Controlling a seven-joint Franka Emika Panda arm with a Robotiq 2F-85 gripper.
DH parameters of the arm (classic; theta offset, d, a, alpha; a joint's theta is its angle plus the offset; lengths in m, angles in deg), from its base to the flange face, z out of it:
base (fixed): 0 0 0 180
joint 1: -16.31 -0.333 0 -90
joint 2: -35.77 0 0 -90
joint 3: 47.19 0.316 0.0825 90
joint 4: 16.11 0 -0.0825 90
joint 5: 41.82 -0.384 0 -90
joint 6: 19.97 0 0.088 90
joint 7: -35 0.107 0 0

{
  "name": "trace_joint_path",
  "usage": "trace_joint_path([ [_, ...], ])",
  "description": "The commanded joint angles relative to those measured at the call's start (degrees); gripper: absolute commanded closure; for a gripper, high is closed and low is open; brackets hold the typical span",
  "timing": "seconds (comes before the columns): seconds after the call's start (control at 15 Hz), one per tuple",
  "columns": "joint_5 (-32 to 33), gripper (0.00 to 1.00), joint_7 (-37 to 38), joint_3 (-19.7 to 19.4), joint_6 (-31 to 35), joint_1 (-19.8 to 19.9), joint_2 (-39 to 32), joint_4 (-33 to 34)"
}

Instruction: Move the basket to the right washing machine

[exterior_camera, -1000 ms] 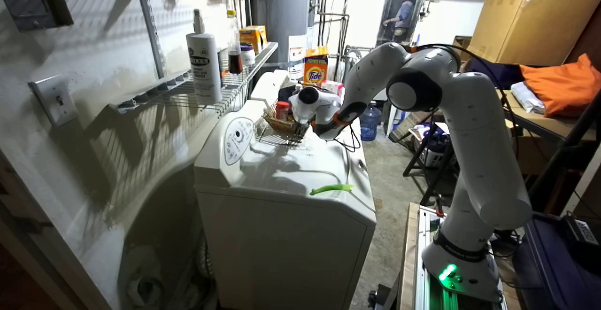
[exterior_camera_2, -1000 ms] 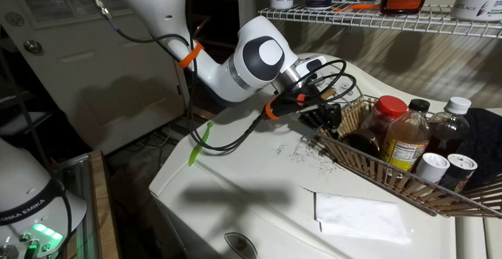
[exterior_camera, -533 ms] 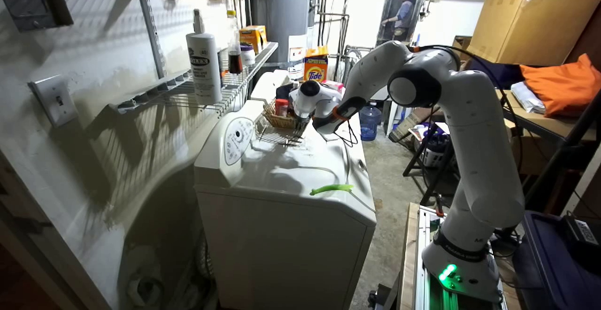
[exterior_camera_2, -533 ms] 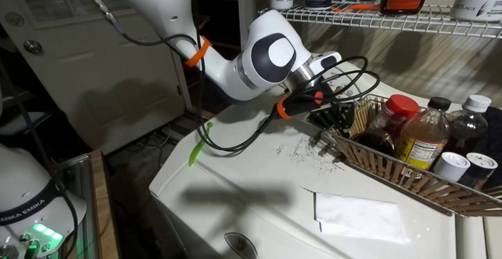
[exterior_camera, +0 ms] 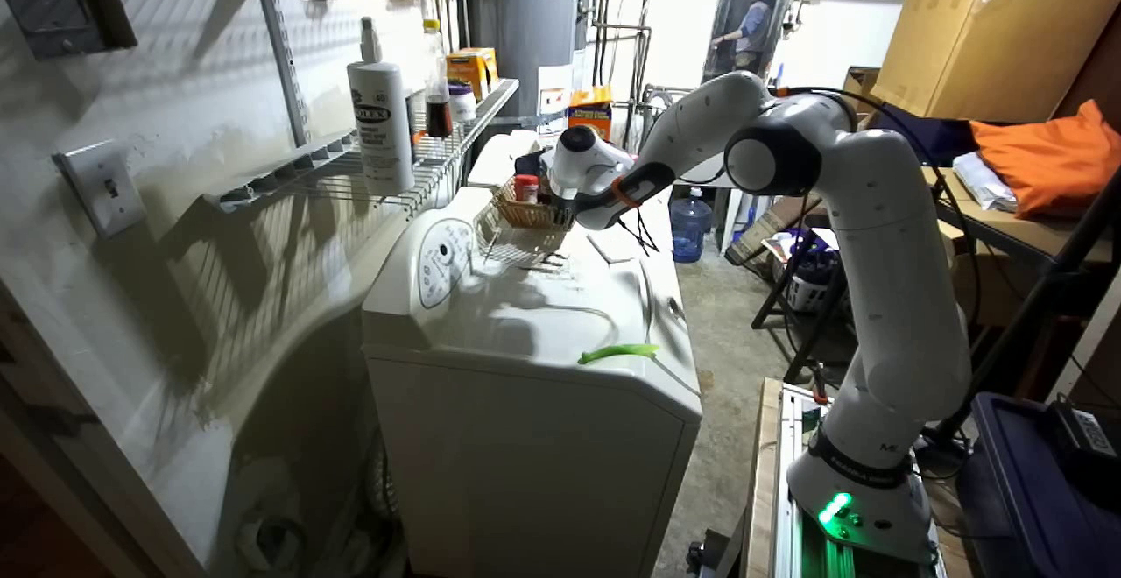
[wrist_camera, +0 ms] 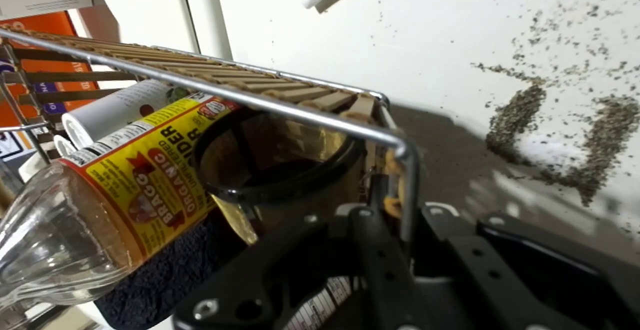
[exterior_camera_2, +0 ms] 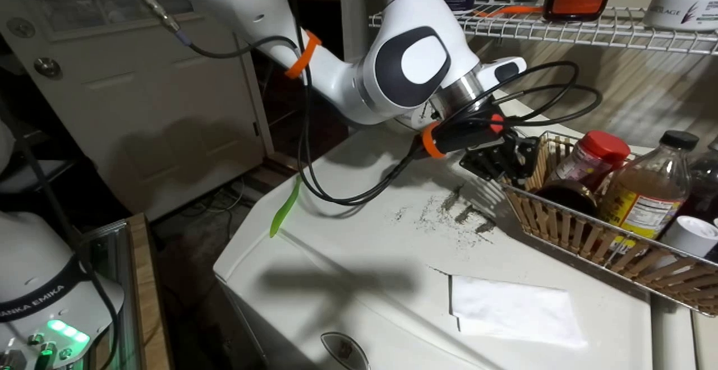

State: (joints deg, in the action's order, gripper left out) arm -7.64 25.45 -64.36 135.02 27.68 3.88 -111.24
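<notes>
Gripper (wrist_camera: 400,205) is clenching the left rim of the basket (exterior_camera_2: 583,238), jaws straddling it. Basket is showing at right, over the left washer (exterior_camera_2: 381,235), right end reaching past its edge. Right washer (exterior_camera_2: 708,345) is showing beyond; can't tell if basket's touching it. Jar (exterior_camera_2: 603,154) and bottle (exterior_camera_2: 645,190) are sitting inside. Green strip (exterior_camera_2: 285,213) is lying at left.

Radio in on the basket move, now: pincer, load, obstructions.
Pincer shut on the rim of the basket. Basket holds bottles, not yet wholly over the right washing machine. Orange box beyond, possibly in the way.
</notes>
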Motion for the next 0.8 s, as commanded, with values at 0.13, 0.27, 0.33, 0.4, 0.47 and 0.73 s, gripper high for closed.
trace_joint_path([
  [0.13,-3.83,0.98,-7.97,0.93,-0.14,3.88,-4.38,12.41],
  [0.27,-4.93,0.98,-10.05,1.1,0.66,4.92,-6.63,15.26],
  [0.33,-4.52,0.98,-10.27,0.45,1.29,4.99,-8.13,17.01],
  [0.4,-5.5,0.98,-11.41,1.16,0.83,5.8,-8.94,18.18],
  [0.47,-5.67,0.98,-11.78,1.04,0.81,6.15,-10.17,19.83],
  [0.73,-7.77,0.98,-13.8,1.52,0.59,8.03,-13.96,25.16],
])
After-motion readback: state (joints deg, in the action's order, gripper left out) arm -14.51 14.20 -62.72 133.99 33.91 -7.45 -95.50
